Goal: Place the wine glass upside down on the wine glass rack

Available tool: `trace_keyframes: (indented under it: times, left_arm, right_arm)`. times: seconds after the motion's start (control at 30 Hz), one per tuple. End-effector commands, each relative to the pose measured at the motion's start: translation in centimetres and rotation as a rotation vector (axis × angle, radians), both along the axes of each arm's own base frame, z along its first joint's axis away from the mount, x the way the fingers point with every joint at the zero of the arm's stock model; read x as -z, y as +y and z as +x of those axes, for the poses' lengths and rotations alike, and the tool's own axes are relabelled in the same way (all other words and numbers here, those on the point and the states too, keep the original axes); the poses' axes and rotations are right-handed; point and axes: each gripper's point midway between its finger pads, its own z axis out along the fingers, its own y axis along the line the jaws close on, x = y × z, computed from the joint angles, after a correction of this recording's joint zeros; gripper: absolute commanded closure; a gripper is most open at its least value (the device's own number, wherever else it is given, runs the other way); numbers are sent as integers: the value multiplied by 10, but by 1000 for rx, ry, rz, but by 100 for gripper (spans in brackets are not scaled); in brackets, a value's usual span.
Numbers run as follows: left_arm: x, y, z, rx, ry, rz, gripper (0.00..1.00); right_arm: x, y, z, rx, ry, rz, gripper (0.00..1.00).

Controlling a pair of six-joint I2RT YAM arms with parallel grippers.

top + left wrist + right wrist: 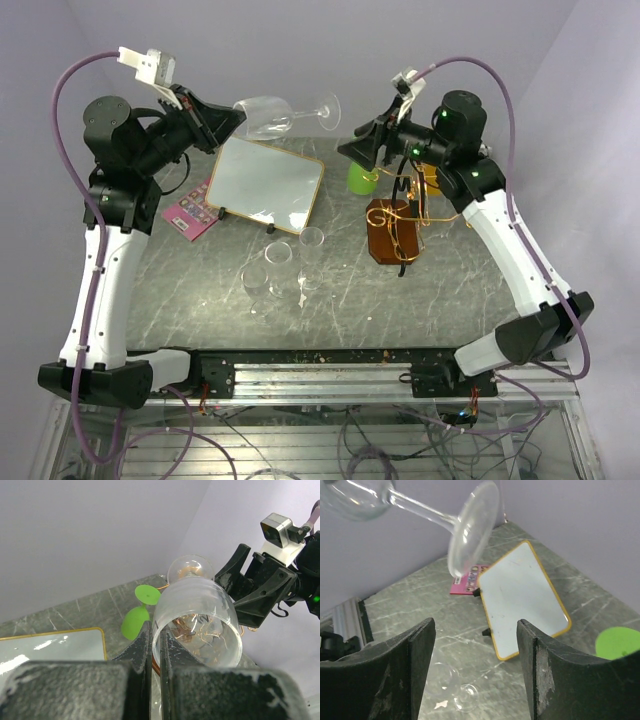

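I hold wine glass (270, 115) horizontal, aloft: left fingers (141, 652) clamped on its bowl; right fingers (547, 675) spread, empty, near its foot.

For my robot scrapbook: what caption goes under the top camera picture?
Left gripper holds the wine glass sideways in the air, its foot toward the open right gripper; the rack stands nearby.

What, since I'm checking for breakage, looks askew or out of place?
Nothing looks broken or spilled. The wine glass is held sideways in mid-air by the left tool, fitting the task. The green glass near the rack seems to stand foot-up, though that is hard to confirm.
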Motion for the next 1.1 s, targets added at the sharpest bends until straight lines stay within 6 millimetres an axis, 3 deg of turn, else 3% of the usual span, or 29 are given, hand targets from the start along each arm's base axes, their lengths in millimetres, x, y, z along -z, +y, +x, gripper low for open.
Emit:
trace_keyframes:
  times: [0.0,0.2,0.4,0.87,0.93,1.07]
  left_arm:
    - [-21,-6,-10,38,-72,-40,93]
    - [-17,-8,-10,42,-70,-36,93]
    - [-15,-12,-12,55,-73,-26,93]
    - [-11,-12,-16,41,-87,6,93]
    - [-9,-13,-16,46,-87,12,93]
    - [-5,-15,-18,65,-83,9,79]
  right_arm:
    - [-31,15,-3,-31,-43,62,36]
    - [-39,31,-7,-58,-45,66,46]
    - [-43,36,4,4,-38,73,55]
    - [-40,33,16,79,-28,66,99]
    - [-39,30,19,104,-28,63,100]
    - [-38,21,24,165,-35,46,100]
